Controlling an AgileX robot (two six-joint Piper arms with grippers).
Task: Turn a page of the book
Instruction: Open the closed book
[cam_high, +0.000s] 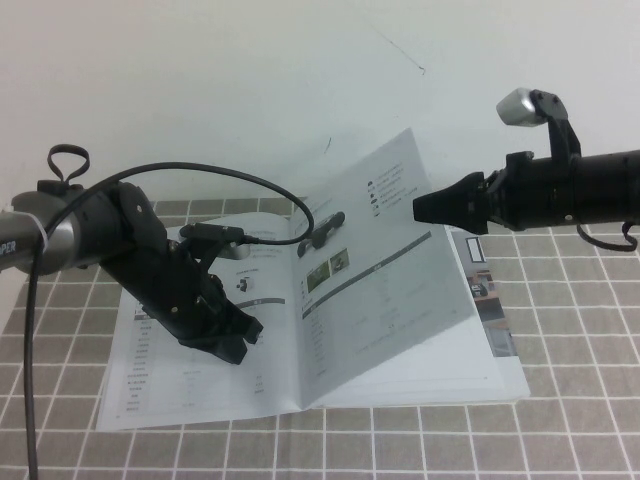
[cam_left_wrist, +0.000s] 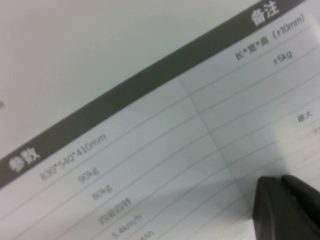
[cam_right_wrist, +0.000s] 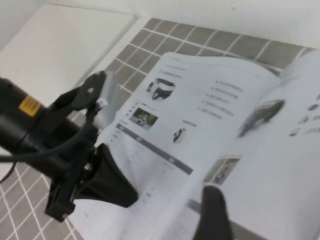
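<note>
1. Lying open on the tiled counter (cam_high: 560, 420), the book (cam_high: 200, 390) is showing a flat left-hand leaf, while the page (cam_high: 400, 260) is standing raised and tilted over the right half.
2. Pressing on the left-hand leaf, the left pincer (cam_high: 238, 345) is resting with its dark tips together, narrow, gripping nothing visible; the left wrist view is showing those tips against a grey-barred table.
3. Hovering at the page's upper outer edge, the right pincer (cam_high: 420, 208) is pointing toward it; whether its tips are parted or pinching the paper cannot be told.
4. Lying bare around the book, the counter is leaving open room in front and to the right.
5. Hiding much of the right-hand pages, the raised page is leaving only a white area below it and a photo-printed strip (cam_high: 482, 285) showing.
</note>
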